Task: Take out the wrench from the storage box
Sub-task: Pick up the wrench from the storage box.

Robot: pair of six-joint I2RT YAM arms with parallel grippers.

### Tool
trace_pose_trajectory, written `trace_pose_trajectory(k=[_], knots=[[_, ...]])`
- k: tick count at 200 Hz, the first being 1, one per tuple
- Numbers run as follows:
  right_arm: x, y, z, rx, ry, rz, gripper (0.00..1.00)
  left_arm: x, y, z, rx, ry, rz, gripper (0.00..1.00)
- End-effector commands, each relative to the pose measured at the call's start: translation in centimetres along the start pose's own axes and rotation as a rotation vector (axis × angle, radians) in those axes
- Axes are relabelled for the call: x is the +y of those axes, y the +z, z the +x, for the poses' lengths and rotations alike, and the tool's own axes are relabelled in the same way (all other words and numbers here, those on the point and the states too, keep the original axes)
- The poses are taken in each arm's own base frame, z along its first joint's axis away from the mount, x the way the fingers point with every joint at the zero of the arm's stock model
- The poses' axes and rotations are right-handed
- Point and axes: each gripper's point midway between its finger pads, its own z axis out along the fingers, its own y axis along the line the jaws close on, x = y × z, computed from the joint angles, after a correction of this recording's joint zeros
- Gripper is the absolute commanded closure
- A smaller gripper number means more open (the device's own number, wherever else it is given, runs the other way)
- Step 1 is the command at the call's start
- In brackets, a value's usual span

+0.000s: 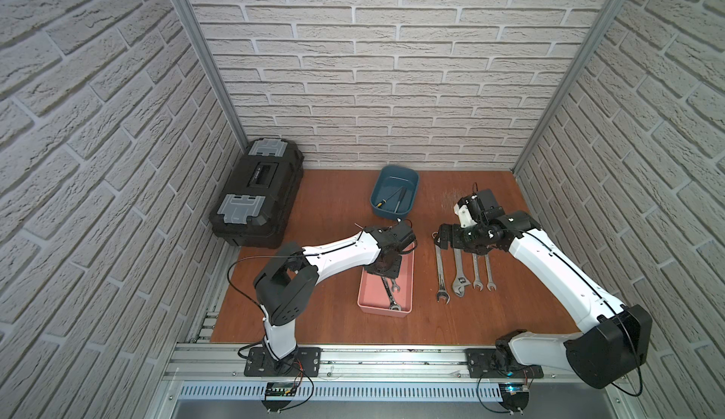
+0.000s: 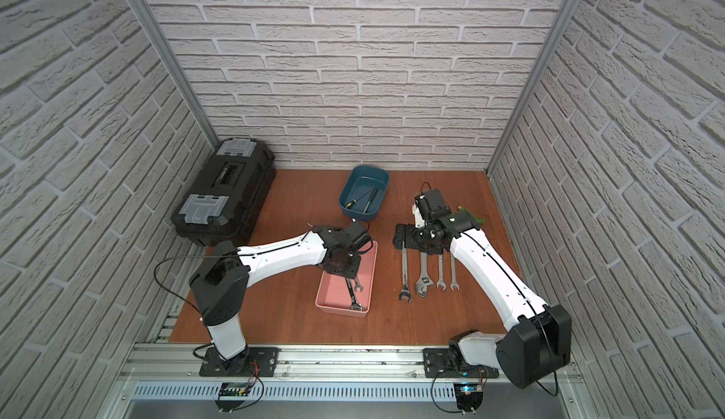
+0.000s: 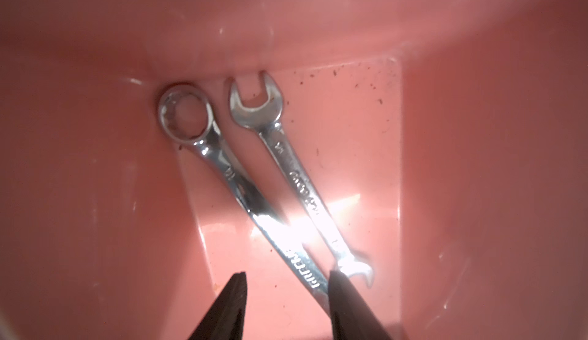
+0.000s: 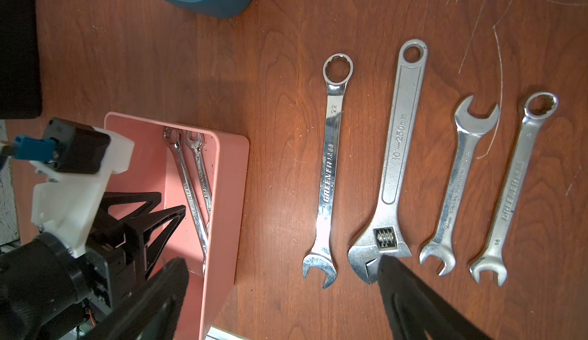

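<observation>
Two small wrenches lie side by side in the pink box (image 1: pixel 370 301), heads near one end wall: a ring-end wrench (image 3: pixel 241 192) and an open-end wrench (image 3: pixel 299 176), their lettering blurred by glare. The left arm bends down into the box. The left gripper (image 3: pixel 288 278) has its jaws partly apart astride the ring-end wrench's shank, with the open-end wrench's tail just beside one finger.

Beside the box, four tools lie in a row on the table (image 1: pixel 314 209):
- a Greener 22 wrench (image 4: pixel 331 163)
- an adjustable wrench (image 4: pixel 394 169) stamped 10"-250mm
- a double-ended wrench (image 4: pixel 458 182)
- a Greener 14 wrench (image 4: pixel 512 192)

The right gripper (image 4: pixel 278 262) hangs above them, jaws wide. Behind stand a blue tub (image 1: pixel 388 211) and a black toolbox (image 1: pixel 257 193).
</observation>
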Motion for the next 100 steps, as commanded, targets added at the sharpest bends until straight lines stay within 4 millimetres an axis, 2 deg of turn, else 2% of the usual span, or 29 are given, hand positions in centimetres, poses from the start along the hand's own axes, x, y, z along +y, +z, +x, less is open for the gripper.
trace_pose_trajectory(k=[1, 31, 52, 100], knots=[[0.6, -0.3, -0.8, -0.018, -0.009, -0.029, 0.03, 1.0, 1.7, 0.9, 0.029, -0.079, -0.028, 0.55], [0.7, -0.4, -0.9, -0.015, -0.013, -0.031, 0.03, 1.1, 2.9, 0.3, 0.022, -0.112, -0.036, 0.57], [0.7, -0.4, -0.7, -0.014, -0.015, -0.030, 0.03, 1.6, 4.0, 0.6, 0.042, -0.134, -0.048, 0.59], [0.7, -0.4, -0.7, -0.005, -0.030, -0.029, 0.03, 1.4, 5.6, 0.4, 0.055, -0.159, -0.039, 0.59]])
